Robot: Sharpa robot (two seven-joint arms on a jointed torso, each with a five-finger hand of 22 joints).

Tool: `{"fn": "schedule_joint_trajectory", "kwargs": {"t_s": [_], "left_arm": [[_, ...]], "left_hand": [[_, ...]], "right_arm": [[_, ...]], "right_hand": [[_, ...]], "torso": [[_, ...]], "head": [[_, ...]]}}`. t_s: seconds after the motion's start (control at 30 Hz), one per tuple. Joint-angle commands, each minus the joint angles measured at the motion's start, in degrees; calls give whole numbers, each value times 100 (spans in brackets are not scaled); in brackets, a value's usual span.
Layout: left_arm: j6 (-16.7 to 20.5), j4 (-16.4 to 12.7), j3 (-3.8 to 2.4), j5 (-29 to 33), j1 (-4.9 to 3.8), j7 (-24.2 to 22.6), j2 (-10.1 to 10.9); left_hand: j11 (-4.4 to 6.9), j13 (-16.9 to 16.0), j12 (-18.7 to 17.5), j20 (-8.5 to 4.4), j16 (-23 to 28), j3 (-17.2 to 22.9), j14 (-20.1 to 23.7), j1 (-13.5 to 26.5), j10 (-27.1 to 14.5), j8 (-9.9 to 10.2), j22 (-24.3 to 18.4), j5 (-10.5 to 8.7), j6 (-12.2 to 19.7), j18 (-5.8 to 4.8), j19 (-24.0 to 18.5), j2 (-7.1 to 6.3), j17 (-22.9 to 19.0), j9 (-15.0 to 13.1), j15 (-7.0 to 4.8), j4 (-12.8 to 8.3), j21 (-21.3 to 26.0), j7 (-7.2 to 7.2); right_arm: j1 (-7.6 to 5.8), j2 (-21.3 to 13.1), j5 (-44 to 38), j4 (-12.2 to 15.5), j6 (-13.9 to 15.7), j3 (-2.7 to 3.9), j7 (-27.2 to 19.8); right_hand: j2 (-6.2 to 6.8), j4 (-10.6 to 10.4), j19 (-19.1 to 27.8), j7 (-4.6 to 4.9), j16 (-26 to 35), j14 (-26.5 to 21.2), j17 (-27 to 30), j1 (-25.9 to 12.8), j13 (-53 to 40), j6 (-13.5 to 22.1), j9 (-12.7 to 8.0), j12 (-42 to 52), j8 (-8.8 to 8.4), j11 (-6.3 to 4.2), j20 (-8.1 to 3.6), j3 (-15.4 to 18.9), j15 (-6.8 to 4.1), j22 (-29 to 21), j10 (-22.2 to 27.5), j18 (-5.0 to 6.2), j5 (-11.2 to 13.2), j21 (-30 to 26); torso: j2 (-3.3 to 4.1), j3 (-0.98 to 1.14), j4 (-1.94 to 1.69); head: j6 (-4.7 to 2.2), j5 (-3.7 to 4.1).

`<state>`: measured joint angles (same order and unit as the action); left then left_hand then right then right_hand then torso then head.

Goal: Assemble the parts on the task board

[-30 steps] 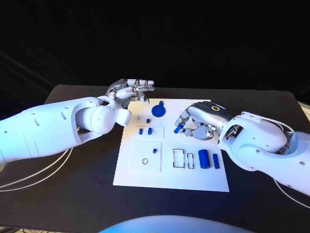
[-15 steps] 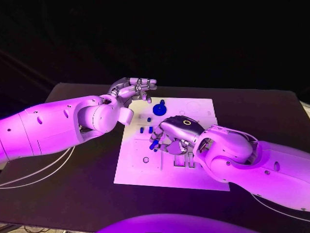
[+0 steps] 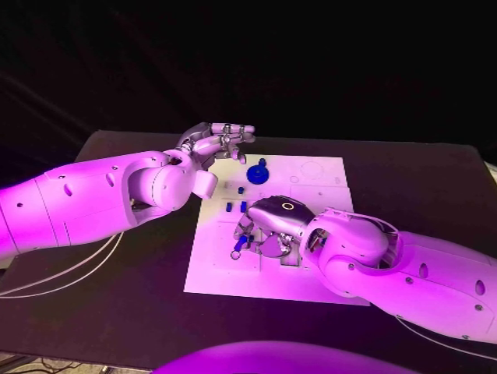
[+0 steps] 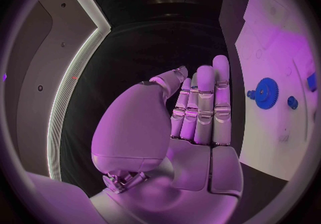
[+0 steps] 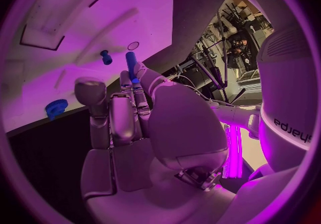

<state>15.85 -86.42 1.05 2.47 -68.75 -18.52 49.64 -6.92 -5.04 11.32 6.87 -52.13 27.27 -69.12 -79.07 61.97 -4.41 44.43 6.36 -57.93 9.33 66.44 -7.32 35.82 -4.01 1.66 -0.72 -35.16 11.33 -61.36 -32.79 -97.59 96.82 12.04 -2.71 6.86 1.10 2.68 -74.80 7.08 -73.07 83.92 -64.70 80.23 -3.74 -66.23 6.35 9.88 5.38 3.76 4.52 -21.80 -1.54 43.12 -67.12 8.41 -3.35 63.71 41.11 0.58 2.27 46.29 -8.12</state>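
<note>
The white task board (image 3: pixel 217 277) lies mid-table. My right hand (image 3: pixel 273 226) hovers over its middle and pinches a blue peg (image 3: pixel 241 244) that points down toward the board's left half. In the right wrist view the blue peg (image 5: pixel 131 66) sticks out from the fingertips (image 5: pixel 136 80) near a small round hole (image 5: pixel 133 45). My left hand (image 3: pixel 220 140) is raised beyond the board's far left corner, its fingers (image 4: pixel 204 103) straight and holding nothing. A blue gear (image 3: pixel 256 173) sits at the board's far part; the gear (image 4: pixel 267 93) also appears in the left wrist view.
Small blue pieces (image 3: pixel 228 209) stand on the board between the gear and my right hand. A short blue stud (image 5: pixel 106 56) and a rectangular recess (image 5: pixel 56 15) show on the board. The black table (image 3: pixel 428 179) surrounds it.
My right hand has carried the blue peg from the board's right side leftward and nearer, over the board's middle. The left hand has barely moved.
</note>
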Motion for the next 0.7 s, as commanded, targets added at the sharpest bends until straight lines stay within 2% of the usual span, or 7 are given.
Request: {"fn": "schedule_joint_trajectory", "kwargs": {"t_s": [0.03, 0.7], "left_arm": [[-121, -3, -3, -36, -1, -41, -16], [-126, -22, -3, -36, -1, -38, 0]], "left_hand": [[-5, 2, 32, 33, 27, 0, 49, 2, -44, -38, -10, 22, 44, 114, -17, 57, -5, -3, 1, -20, 15, 3], [-5, 2, 32, 33, 27, 0, 49, 2, -44, -38, -10, 22, 44, 114, -17, 57, -5, -3, 1, -20, 15, 3]], "right_arm": [[20, 37, -159, -17, -198, -4, -23], [68, 155, -249, -125, -382, -32, 3]], "right_hand": [[-13, -2, 2, 29, -21, 223, 4, 28, -1, 8, 8, 17, 23, -14, 14, -23, 28, 2, -38, -40, -11, 18], [-13, -2, 2, 29, -21, 223, 4, 28, -1, 8, 8, 17, 23, -14, 14, -23, 28, 2, -38, -40, -11, 18]], "torso": [[-3, 5, 4], [1, 4, 3]], "head": [[16, -11], [74, -33]]}}
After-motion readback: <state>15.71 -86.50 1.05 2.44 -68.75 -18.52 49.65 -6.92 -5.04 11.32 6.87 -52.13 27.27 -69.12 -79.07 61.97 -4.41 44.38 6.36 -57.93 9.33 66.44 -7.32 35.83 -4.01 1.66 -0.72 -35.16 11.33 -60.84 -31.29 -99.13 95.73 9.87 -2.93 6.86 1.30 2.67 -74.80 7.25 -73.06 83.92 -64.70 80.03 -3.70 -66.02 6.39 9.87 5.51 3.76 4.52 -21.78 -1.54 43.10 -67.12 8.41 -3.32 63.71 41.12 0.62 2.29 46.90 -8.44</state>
